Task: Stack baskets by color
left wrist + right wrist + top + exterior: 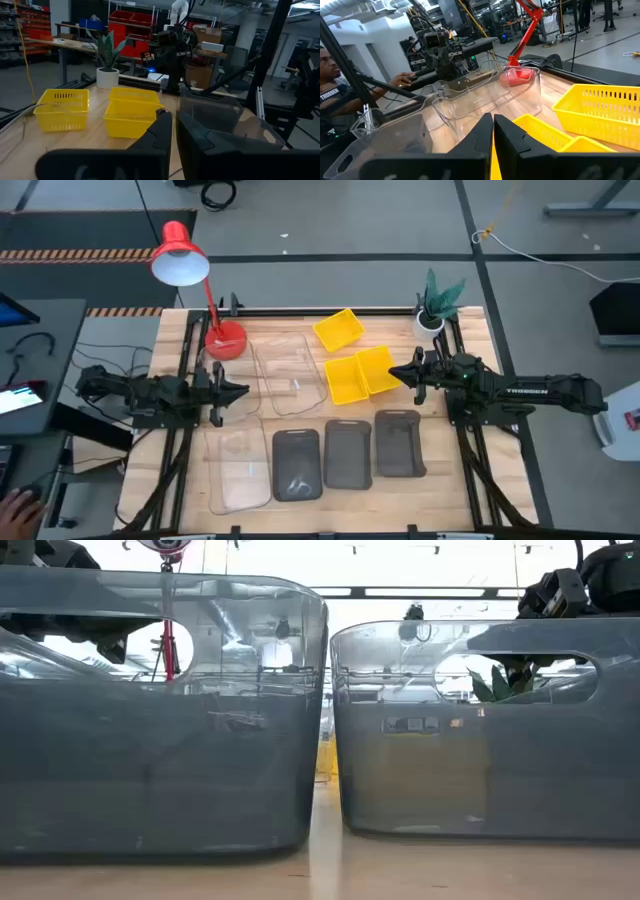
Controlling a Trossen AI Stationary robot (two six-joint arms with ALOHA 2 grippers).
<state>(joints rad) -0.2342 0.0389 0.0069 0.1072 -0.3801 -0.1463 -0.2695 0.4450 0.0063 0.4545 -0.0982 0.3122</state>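
Note:
Three yellow baskets rest on their bottoms at the table's far middle: one turned askew (338,330) and two side by side (347,379), (378,369). Three clear baskets lie left of them, two far (290,368) and one near (238,467). Three dark grey baskets (296,463), (347,452), (398,445) stand in a row at the near edge. My left gripper (243,390) (174,122) hovers shut beside a far clear basket. My right gripper (392,373) (492,120) hovers shut over the right yellow basket's edge, holding nothing.
A red desk lamp (180,255) stands on its base (226,340) at the far left. A small potted plant (436,305) is at the far right. Two baskets (160,740), (490,740) fill the low view. A person (332,65) sits beyond the table's left side.

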